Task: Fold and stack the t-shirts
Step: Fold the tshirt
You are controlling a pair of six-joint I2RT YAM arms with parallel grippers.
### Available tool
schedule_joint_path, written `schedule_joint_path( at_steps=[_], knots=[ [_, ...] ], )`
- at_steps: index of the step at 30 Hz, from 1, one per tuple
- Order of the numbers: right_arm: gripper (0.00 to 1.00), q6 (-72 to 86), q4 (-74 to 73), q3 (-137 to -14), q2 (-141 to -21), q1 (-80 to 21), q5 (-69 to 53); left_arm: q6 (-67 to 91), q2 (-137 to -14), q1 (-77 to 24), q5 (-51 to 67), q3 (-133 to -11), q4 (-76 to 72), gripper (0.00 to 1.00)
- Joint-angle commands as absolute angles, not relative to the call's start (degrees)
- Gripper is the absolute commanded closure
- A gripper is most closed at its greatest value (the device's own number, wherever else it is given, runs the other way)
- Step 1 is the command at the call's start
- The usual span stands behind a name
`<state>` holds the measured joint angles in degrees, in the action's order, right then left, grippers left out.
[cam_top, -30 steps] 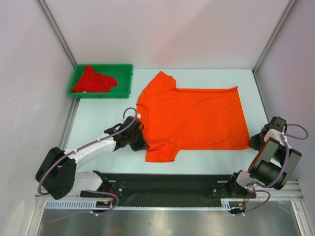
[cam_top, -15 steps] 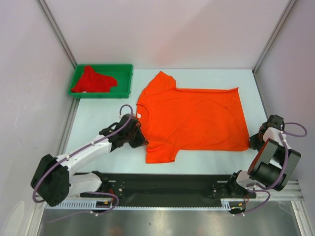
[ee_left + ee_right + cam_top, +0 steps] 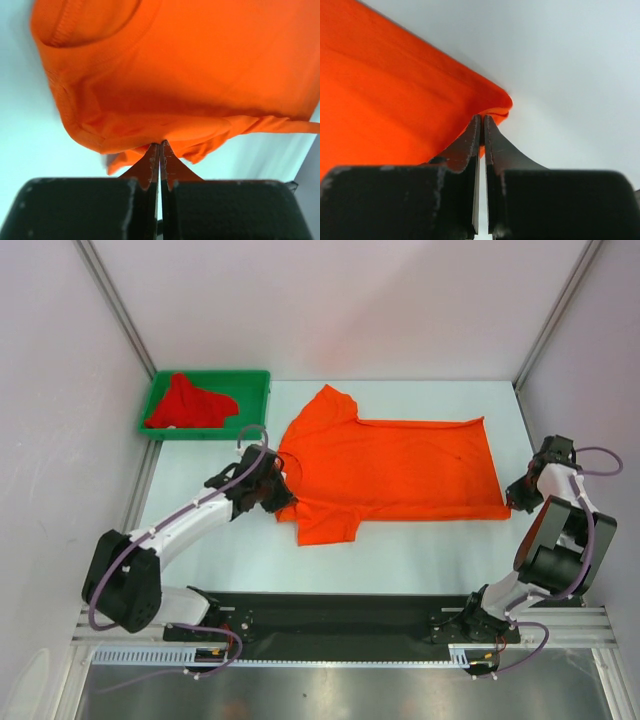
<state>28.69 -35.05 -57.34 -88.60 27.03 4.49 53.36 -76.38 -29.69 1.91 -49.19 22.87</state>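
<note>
Left gripper (image 3: 160, 145) is clamped on the near shoulder of the orange t-shirt (image 3: 390, 475), and right gripper (image 3: 481, 117) on its near hem corner; the shirt is otherwise spread flat on the bench (image 3: 400, 560). The first lengthwise fold is judged in hand: the pinched near edge is to be carried level towards the far edge. The red t-shirt (image 3: 190, 405) is seen crumpled in the green tray (image 3: 255, 405), far left, not yet folded.

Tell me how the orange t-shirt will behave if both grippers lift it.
Probably floppy: the orange t-shirt bunches at the left gripper. Likely light: a thin pinch by the right gripper holds its corner. Its middle would probably sag.
</note>
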Motion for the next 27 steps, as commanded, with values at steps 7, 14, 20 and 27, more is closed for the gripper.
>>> schedule_joint_path(
  at_steps=[7,14,20,27],
  knots=[
    [1.0,28.1,-37.5,-67.8,-96.8,24.2,5.3,50.0,-82.6,-23.5,5.2,-55.8,19.3,1.0],
    [1.0,27.9,-37.8,-70.9,-100.7,23.3,5.1,48.3,-89.4,-22.3,8.3,-61.2,19.6,1.0],
    [1.0,27.2,-37.8,-72.9,-102.5,22.4,5.0,47.6,-91.0,-20.9,6.9,-62.8,20.6,1.0],
    [1.0,27.2,-37.6,-74.2,-104.3,22.2,4.7,47.5,-94.2,-19.7,7.8,-64.2,20.9,1.0]
  ],
)
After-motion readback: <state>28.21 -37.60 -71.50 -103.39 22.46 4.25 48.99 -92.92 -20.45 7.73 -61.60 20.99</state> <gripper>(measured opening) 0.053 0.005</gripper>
